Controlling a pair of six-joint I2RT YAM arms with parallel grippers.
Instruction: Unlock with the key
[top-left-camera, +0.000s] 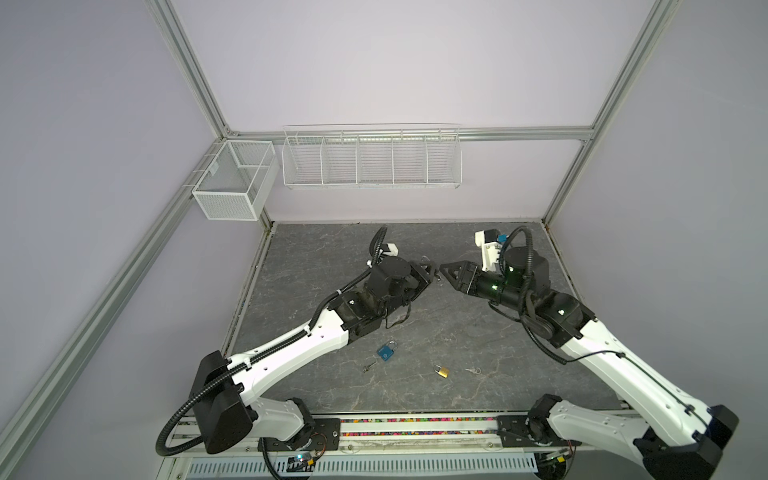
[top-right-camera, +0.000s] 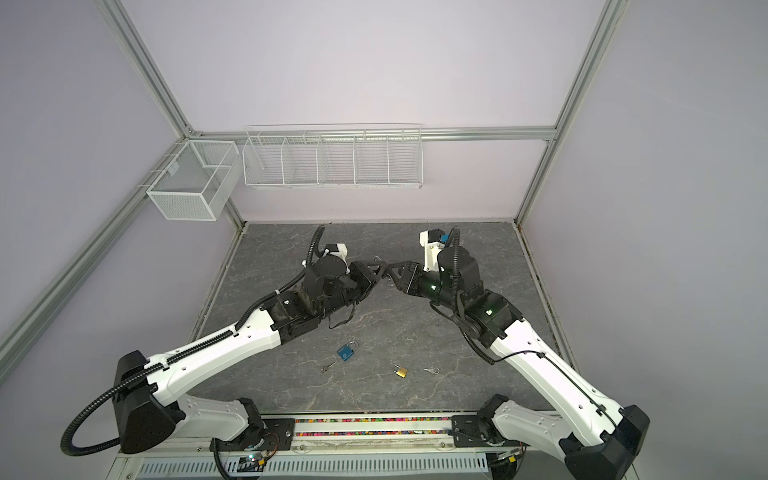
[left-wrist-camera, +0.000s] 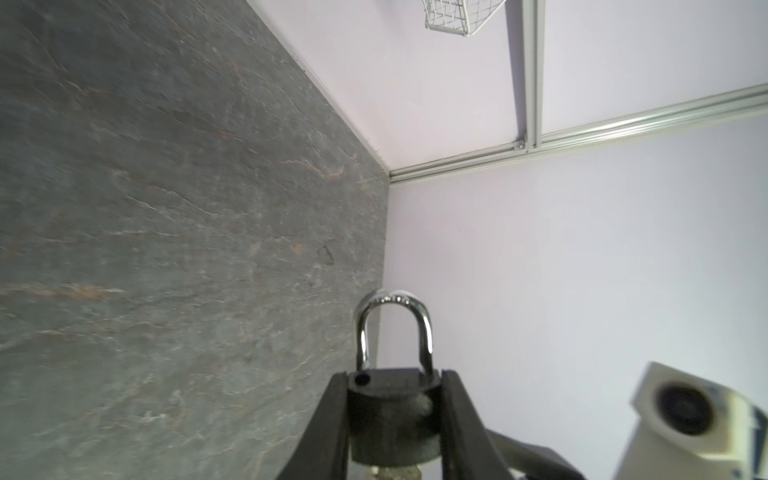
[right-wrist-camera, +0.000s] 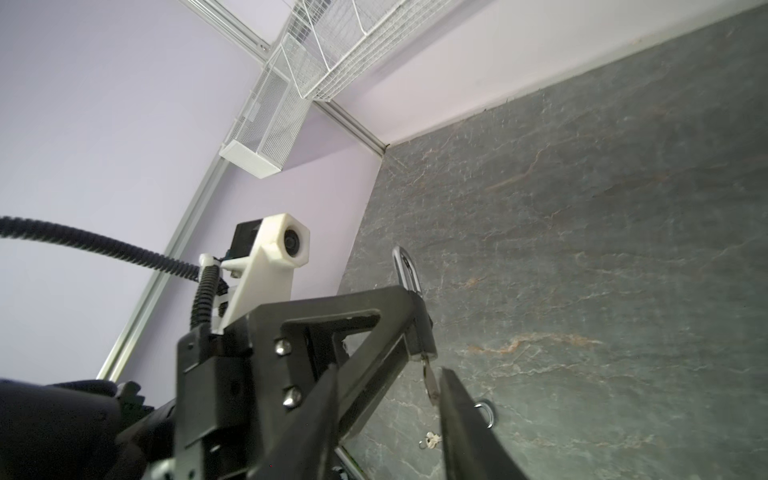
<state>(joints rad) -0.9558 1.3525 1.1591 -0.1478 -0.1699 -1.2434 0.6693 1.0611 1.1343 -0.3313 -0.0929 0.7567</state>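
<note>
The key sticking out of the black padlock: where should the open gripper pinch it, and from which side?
The key is probably best pinched by its flat head, the only part outside the black padlock. Come from the end opposite the shackle, squeezing the two flat faces; the left gripper covers the lock's sides.

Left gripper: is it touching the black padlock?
Touching. In the left wrist view, the left gripper has both fingers pressed against the sides of the black padlock, with no gap.

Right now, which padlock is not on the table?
The black padlock, held in the left fingers; the blue padlock and the brass padlock lie on the table.
</note>
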